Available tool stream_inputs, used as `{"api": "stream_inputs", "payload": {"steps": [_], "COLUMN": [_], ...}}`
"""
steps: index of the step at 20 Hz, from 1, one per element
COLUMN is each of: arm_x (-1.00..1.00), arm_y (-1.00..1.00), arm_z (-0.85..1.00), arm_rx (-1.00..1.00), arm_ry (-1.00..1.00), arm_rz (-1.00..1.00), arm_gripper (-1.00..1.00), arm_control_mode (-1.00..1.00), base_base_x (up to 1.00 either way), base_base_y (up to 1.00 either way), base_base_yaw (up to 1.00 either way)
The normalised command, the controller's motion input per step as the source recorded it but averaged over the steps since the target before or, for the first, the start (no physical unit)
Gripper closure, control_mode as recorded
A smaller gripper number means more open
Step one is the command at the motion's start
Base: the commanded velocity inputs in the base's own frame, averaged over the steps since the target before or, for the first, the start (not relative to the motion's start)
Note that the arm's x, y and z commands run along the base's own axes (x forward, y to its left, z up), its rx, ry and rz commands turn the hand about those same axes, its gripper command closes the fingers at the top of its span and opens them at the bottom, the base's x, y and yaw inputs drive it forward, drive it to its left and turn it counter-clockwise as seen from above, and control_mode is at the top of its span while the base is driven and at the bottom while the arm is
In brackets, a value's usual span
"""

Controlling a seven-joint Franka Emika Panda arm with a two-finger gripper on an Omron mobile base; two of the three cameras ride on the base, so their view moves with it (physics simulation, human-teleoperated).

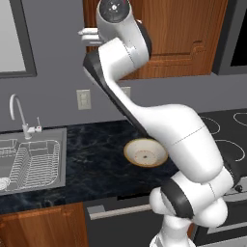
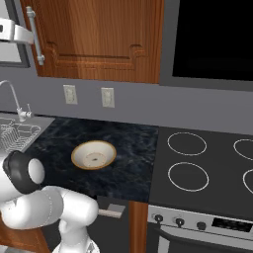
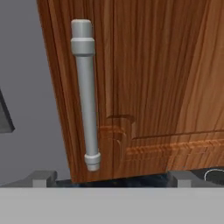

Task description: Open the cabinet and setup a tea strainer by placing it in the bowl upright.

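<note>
Task at its first step: the cabinet (image 3: 144, 87) door is closed. The tool (image 3: 109, 178), jaws spread wide and holding nothing, faces the handle (image 3: 86, 94) without contact. The bowl (image 2: 94, 154) sits on the counter (image 2: 128, 143) below the cabinet. Opening, retrieving and placing the strainer remain.

Closed wall cabinet above a dark counter with a bowl

We see the reddish-brown wooden wall cabinet (image 2: 99, 39) with its panelled door shut and its vertical silver bar handle (image 2: 34, 35) at the left edge. Below it, two pale wall outlets (image 2: 89, 96) sit on the grey wall. On the dark marbled countertop (image 2: 128, 148) rests the shallow cream-white bowl with a tan rim (image 2: 94, 154), empty. To the right lies the black stovetop with white ring burners (image 2: 187, 158); to the left, a silver curved faucet (image 2: 14, 101) and a wire dish rack (image 2: 12, 134) in the sink.
</note>
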Motion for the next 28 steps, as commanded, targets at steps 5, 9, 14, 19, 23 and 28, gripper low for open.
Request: {"api": "stream_inputs", "payload": {"steps": [5,9,14,19,23,28], "arm_x": [0.11,0.32,0.58,0.5,0.47,0.44], "arm_y": [0.0,0.0,0.0,0.05,0.23,0.22], "arm_z": [-0.12,-0.28,-0.18,-0.02,-0.01,-0.07], "arm_rx": [0.0,0.0,0.0,0.0,0.0,-0.01], "arm_ry": [0.2,0.08,0.0,0.0,0.0,0.01], "arm_rz": [-0.01,0.0,0.0,0.0,-0.04,-0.1], "arm_gripper": [-1.0,-1.0,-1.0,-1.0,-1.0,-1.0], "arm_control_mode": [-1.0,-1.0,-1.0,-1.0,-1.0,-1.0], "base_base_x": [0.0,0.0,0.0,0.0,0.0,0.0], "base_base_y": [0.0,0.0,0.0,0.0,0.0,0.0], "base_base_yaw": [0.0,0.0,0.0,0.0,0.0,0.0]}}
